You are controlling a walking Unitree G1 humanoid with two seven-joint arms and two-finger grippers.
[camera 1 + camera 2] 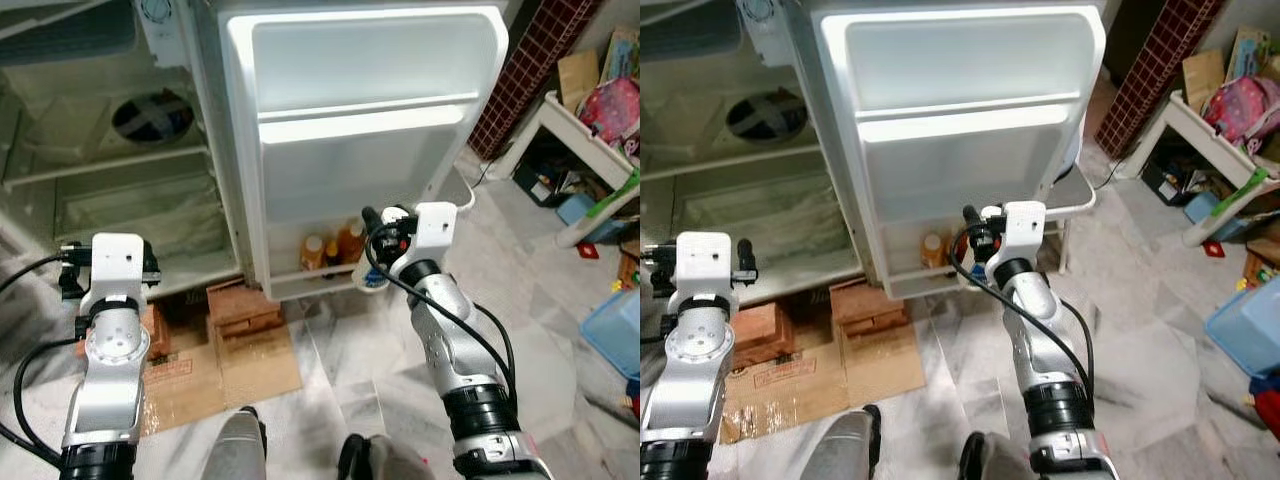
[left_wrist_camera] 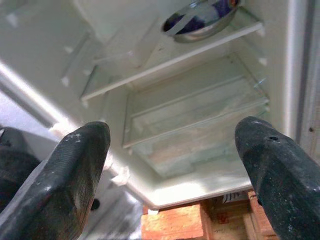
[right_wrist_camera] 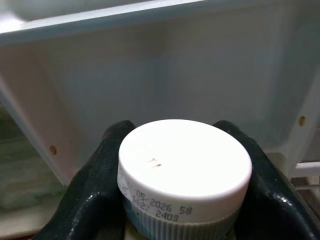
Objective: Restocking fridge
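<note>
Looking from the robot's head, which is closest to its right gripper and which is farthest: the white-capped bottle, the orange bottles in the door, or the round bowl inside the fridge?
1. White-capped bottle: held in the right gripper.
2. Orange bottles: just left of it, on the bottom door shelf.
3. Round bowl: far left, up on a shelf inside the fridge.

Even, soft daylight fills both head views, brightest on the open white fridge door, whose upper panels glare nearly to plain white, while the fridge interior beside the door sits dimmer and greenish, and straight lines bow toward the edges. Below the door, the marble floor carries only faint, diffuse shadows. In the right wrist view the white bottle cap is bright and sharp with readable print, the door behind it softly blurred.
</note>
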